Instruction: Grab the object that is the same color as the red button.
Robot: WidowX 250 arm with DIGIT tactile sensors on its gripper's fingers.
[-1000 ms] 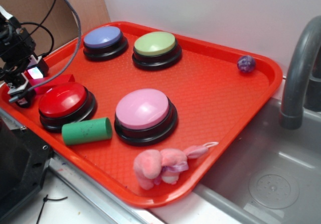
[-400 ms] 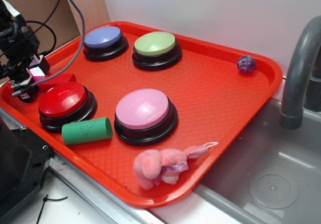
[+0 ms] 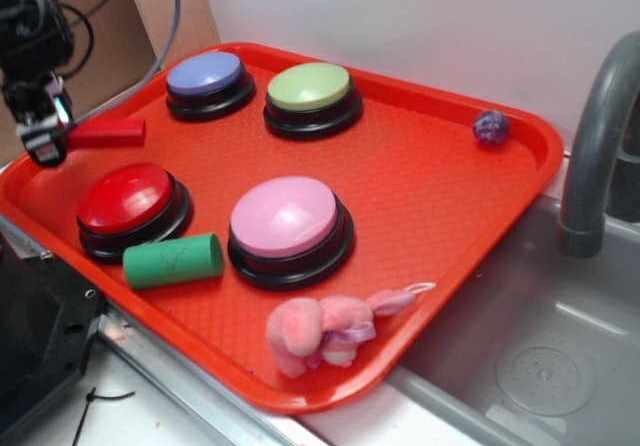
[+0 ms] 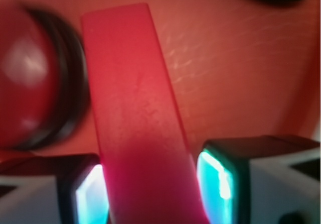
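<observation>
My gripper is clamped on the red block, and the block hangs clear of the tray, up at the tray's far-left corner in the outside view. I hold it by 1 end only. From my jaws the bar runs out roughly level and sideways toward the blue button, so nearly all of its length sticks out past my fingertips.

The wrist camera tells the same: the block sits squarely between my 2 pads, touching both, and its long axis points straight away from me, leaning a little to one side. Beyond it, blurred, lies the red button, below and off to the side of the bar's far end. In the outside view that red button sits on the tray just under and in front of my hold, with the green cylinder touching its base at the near edge.

I judge the grab itself done. What matters now is that overhang: with the weight out beyond my pads, the bar could pivot or droop if my grip is light, so any further lift should be straight and smooth, keeping the free end away from the button tops
</observation>
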